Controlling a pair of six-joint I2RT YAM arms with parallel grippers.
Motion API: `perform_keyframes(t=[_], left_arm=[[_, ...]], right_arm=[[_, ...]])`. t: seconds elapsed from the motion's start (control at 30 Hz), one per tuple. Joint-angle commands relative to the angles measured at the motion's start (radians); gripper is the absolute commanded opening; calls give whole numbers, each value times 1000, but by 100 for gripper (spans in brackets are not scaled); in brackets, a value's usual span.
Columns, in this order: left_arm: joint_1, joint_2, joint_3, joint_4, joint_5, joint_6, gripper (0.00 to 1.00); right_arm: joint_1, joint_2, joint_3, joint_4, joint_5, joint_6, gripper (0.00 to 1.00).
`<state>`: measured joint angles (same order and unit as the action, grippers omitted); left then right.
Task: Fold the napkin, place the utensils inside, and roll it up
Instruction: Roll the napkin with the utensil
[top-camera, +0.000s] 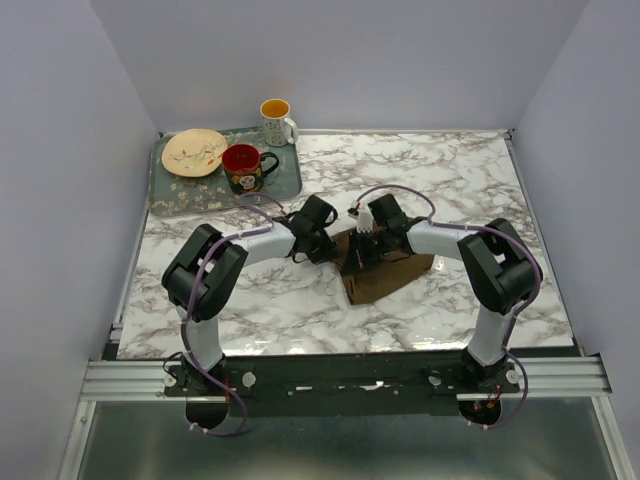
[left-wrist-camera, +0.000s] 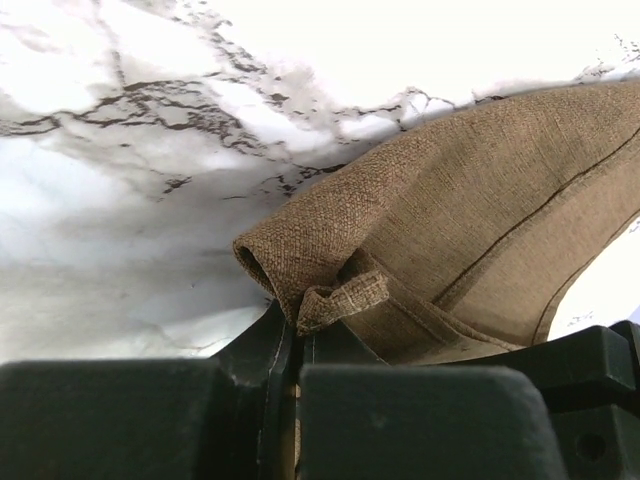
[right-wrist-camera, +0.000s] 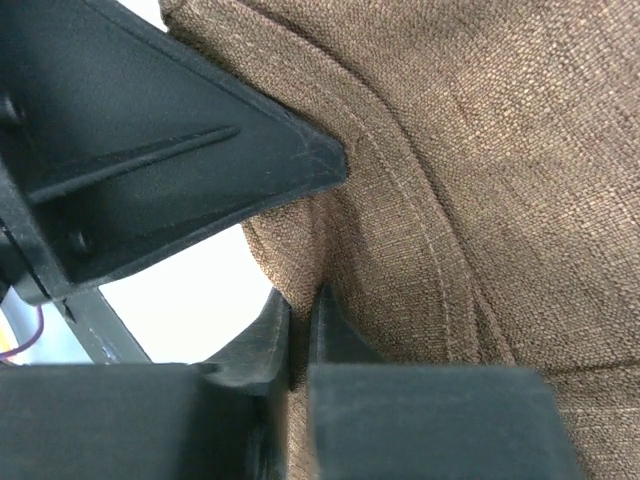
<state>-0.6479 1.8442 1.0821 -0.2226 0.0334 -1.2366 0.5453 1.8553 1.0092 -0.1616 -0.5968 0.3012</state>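
Right of the grey patterned tray, the plain dark brown cloth napkin looks partly folded. The left gripper and the right gripper each pinch its edge, fingers clamped on cloth. No spoon shows; inserting and rolling likely remain.

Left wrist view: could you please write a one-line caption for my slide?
Left gripper shut on a bunched corner of the brown napkin, over the marble table.
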Motion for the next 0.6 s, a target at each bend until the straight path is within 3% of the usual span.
perform_keyframes(t=[0.0, 0.17, 0.37, 0.57], left_arm=[[-6, 53, 47, -125, -82, 40, 0], [-16, 62, 111, -230, -82, 31, 0], [-27, 62, 142, -276, -66, -6, 0], [-27, 59, 168, -311, -33, -46, 0]], right_arm=[[31, -10, 31, -139, 129, -83, 24], [105, -112, 86, -295, 366, -97, 51], [200, -257, 13, -308, 584, -42, 60], [361, -331, -96, -147, 801, -1, 66]])
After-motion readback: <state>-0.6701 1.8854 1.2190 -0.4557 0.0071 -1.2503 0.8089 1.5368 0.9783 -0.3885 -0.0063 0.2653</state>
